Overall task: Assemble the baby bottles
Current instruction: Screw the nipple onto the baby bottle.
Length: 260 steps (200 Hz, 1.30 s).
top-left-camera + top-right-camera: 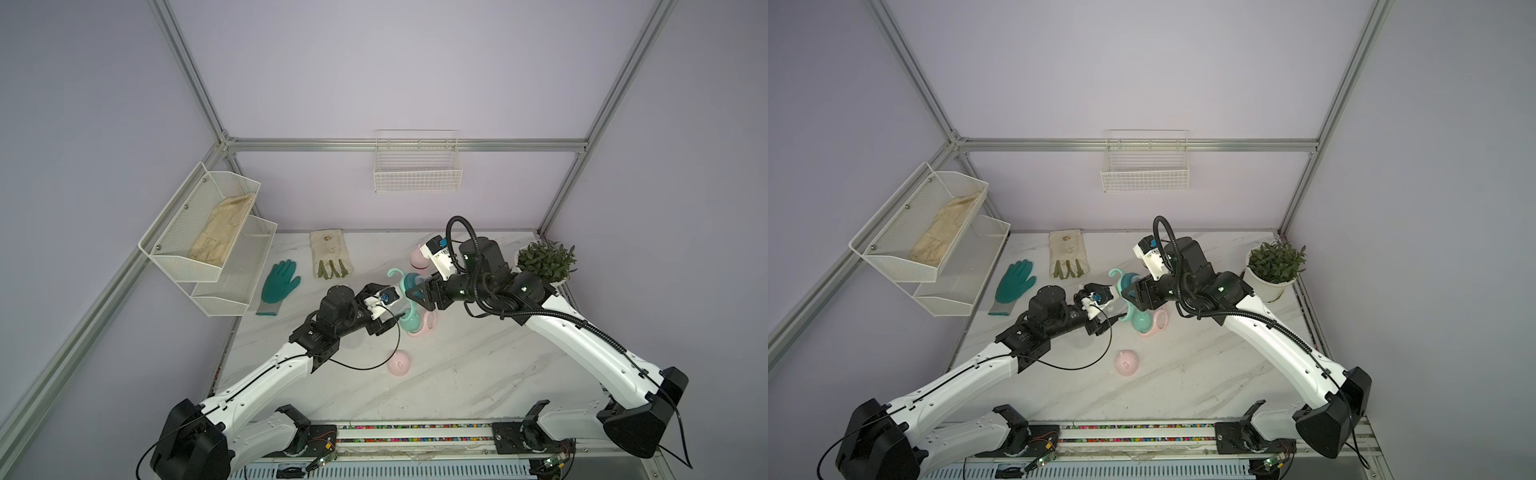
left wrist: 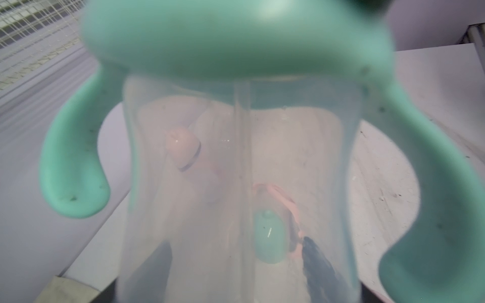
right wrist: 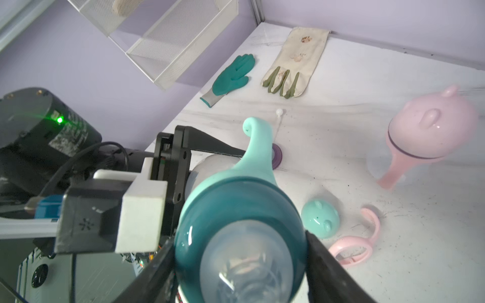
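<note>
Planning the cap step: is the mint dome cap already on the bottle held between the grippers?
No, the mint dome cap lies on the table beside the loose pink handle ring.

2 overhead views, 2 close wrist views

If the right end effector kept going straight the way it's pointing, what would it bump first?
The teal collar of the mint bottle, already between the fingers of the right end effector. Past it, probably the left end effector holding that bottle; depth is unclear.
</note>
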Each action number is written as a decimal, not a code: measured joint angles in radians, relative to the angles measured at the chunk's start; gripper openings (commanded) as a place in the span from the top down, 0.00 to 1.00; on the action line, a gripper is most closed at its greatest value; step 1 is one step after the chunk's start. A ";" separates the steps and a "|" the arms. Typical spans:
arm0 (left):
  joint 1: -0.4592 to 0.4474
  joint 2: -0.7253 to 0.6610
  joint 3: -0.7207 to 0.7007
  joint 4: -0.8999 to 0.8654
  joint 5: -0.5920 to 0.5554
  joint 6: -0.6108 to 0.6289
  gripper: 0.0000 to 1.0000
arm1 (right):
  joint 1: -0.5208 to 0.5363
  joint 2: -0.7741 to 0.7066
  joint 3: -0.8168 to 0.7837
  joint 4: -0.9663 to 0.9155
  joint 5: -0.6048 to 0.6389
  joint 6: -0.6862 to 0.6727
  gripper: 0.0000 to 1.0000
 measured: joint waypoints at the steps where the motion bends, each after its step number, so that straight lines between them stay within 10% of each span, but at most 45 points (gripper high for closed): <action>1: 0.000 0.000 0.000 0.001 -0.003 0.000 1.00 | 0.000 0.000 0.000 0.005 0.000 0.002 0.93; 75: 0.009 -0.016 -0.059 0.122 -0.275 0.013 1.00 | -0.014 0.106 0.001 0.170 -0.029 0.137 0.98; 108: 0.019 -0.021 -0.060 0.145 -0.305 0.012 1.00 | -0.019 0.109 0.024 0.138 -0.074 0.128 0.50; 151: 0.017 -0.018 -0.060 0.175 -0.278 0.015 1.00 | -0.020 0.109 0.090 0.073 -0.125 0.103 0.26; 260: 0.012 -0.008 -0.065 0.184 -0.169 0.056 1.00 | -0.056 0.177 0.217 -0.021 -0.117 0.094 0.23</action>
